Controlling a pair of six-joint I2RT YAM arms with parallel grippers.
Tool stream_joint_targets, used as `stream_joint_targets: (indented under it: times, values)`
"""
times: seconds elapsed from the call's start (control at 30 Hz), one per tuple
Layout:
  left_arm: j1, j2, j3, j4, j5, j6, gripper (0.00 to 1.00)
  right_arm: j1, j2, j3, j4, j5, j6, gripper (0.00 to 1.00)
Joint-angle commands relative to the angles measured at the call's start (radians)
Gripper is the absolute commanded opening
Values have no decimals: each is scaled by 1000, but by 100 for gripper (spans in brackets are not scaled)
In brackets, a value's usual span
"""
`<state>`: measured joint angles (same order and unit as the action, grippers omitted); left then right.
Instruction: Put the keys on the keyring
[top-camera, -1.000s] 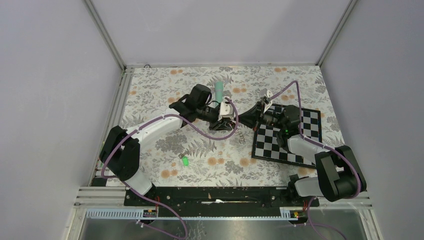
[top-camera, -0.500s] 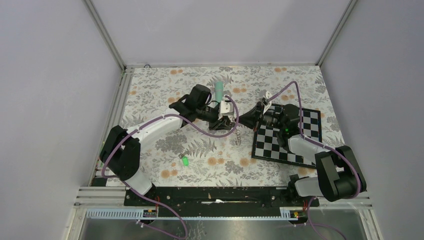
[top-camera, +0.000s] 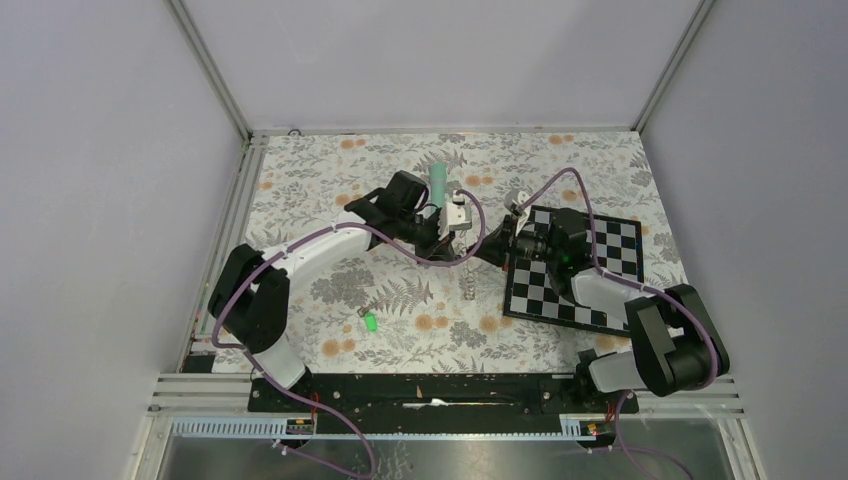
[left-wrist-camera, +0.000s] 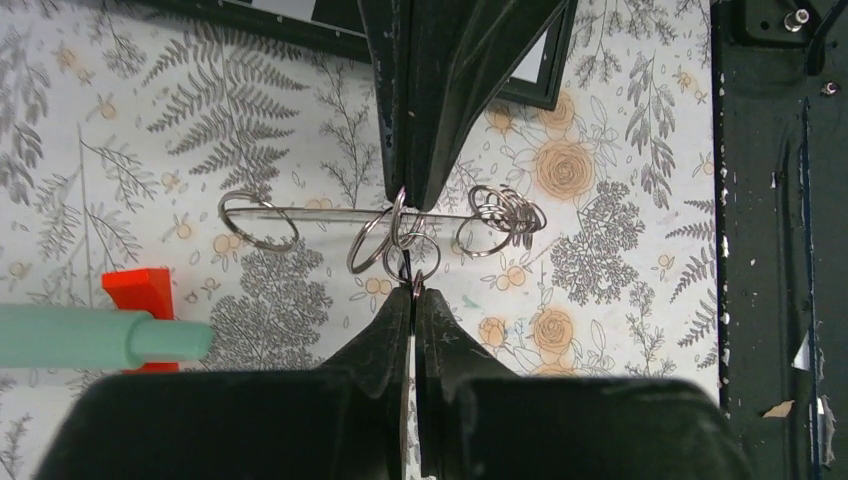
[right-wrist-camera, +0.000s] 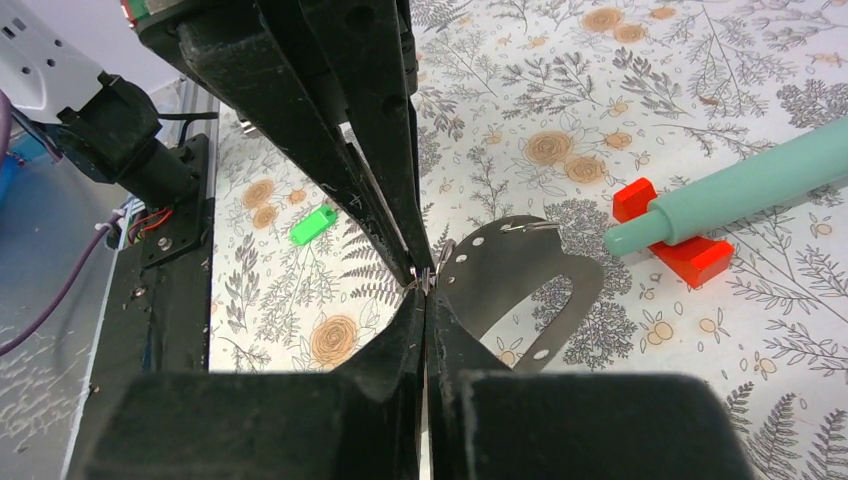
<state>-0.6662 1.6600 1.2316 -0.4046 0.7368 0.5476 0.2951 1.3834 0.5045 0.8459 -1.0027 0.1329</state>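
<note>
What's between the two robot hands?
The keyring, a metal strap with rings, pinched by the left fingers and right fingers; clearest in the right wrist view.

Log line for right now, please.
left gripper shut on flat grey metal keyring | right gripper shut on same keyring | green-headed silver key loose on floral table

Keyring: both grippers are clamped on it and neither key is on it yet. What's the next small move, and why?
Probably open the right gripper and back it off, leaving the left gripper shut on the keyring. Both pinch the same spot, so neither is free to fetch a key.
</note>
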Motion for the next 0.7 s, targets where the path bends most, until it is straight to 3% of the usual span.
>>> stream_joint_targets:
  times: [0.0,0.2,0.67]
  values:
    - [8,13,-18,-88,-50,-29,0,34,24,3,58,73,-33,0]
    - [8,2,-65,-100,-92,-36,0,59,73,-3,84,114,-20,1]
    - [18,-45,-167,-139,-123,-29,0,132,199,-9,211,131,91,20]
